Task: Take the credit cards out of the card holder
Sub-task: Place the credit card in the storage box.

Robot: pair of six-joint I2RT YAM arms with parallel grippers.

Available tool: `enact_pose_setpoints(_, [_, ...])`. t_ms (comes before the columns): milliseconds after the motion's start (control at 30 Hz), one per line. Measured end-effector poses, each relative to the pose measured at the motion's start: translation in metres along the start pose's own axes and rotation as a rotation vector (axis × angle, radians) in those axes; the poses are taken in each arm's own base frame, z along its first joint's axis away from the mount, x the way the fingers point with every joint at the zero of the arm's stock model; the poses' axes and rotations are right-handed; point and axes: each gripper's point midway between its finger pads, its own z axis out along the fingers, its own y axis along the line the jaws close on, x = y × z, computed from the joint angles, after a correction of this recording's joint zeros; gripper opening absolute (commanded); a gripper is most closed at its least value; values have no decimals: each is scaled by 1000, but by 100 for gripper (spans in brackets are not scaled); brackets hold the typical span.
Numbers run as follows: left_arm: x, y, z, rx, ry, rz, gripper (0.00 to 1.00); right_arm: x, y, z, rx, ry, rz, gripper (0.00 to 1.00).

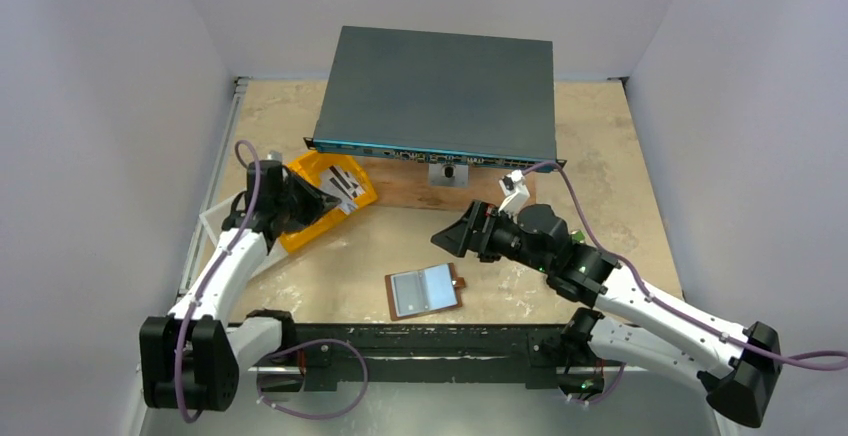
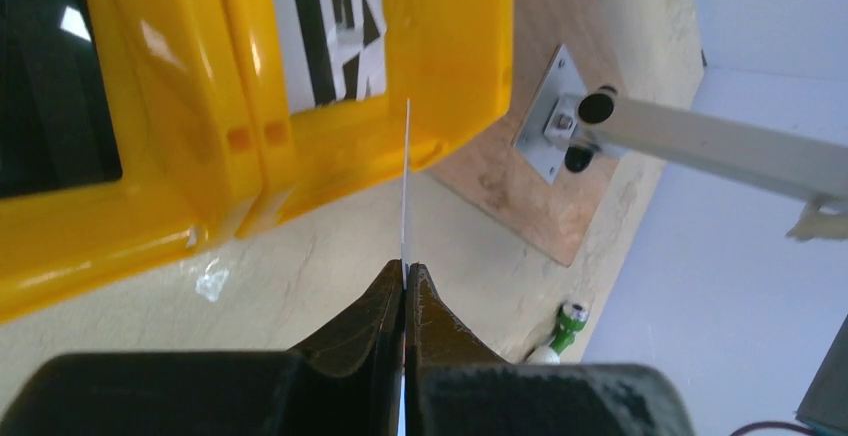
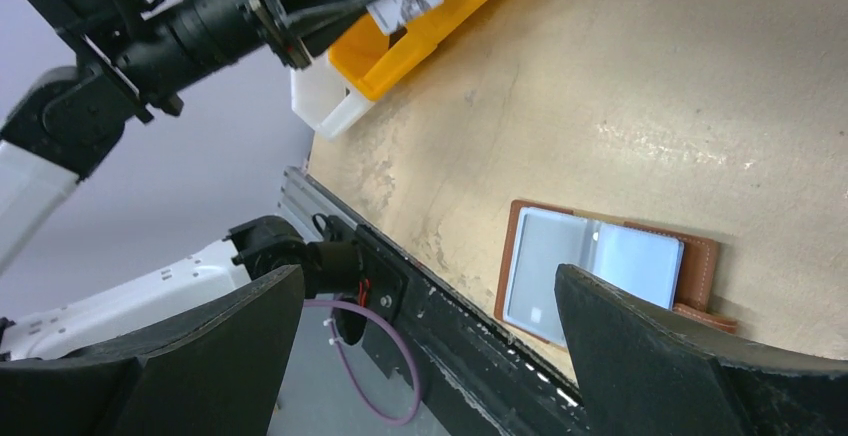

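**Left arm's got a card over the tray, wallet lying open**

So the left gripper [image 2: 405, 278] is pinched tight on one card [image 2: 407, 186]. From its own wrist cam you see the card dead edge-on. It's just a thin white line sticking out from between the jaws, with the far end over the near wall of the yellow tray [image 2: 160, 156]. The right wrist cam shows its flat side, pale with some dark marks, hanging tilted above the tray. Can't tell if it actually touches the tray wall.

There are more cards [image 2: 330, 26] lying overlapped inside the tray, white with chunky black stripes. There's also something dark in the compartment next to them that I can't make out.

The wallet [image 3: 600, 271] is on the table well apart from the tray, off toward the right arm's side and closer to the arm bases. It's opened flat with the pale clear pockets facing up, and the strap tab is on the side away from the tray.

The right gripper [image 1: 437, 240] has its jaws spread wide with nothing in them. It's up off the table, well to the right of the tray and not touching the wallet. Behind the tray sits a big dark flat box [image 1: 435, 91].
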Motion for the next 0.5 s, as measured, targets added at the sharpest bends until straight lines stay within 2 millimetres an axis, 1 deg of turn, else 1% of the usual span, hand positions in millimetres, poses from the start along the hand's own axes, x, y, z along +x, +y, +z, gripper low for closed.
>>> enact_pose_setpoints(67, [-13, -6, 4, -3, -18, 3, 0, 0, -1, -2, 2, 0, -3, 99])
enact_pose_setpoints(167, [-27, -10, 11, -18, -26, 9, 0, -1, 0, -4, -1, -4, -6, 99])
enact_pose_setpoints(333, [-47, -3, 24, -53, -25, -10, 0, -2, -1, -4, 7, -14, -9, 99])
enact_pose_setpoints(400, [-54, -3, 29, -60, -22, -18, 0, -3, -2, -3, 12, -14, -9, 99])
enact_pose_setpoints(433, [-57, -4, 31, -62, -19, -20, 2, -3, -2, -2, 15, -13, -8, 99])
enact_pose_setpoints(500, [-61, -8, 35, -54, -10, -18, 21, -3, -2, 1, 22, -8, -8, 99])
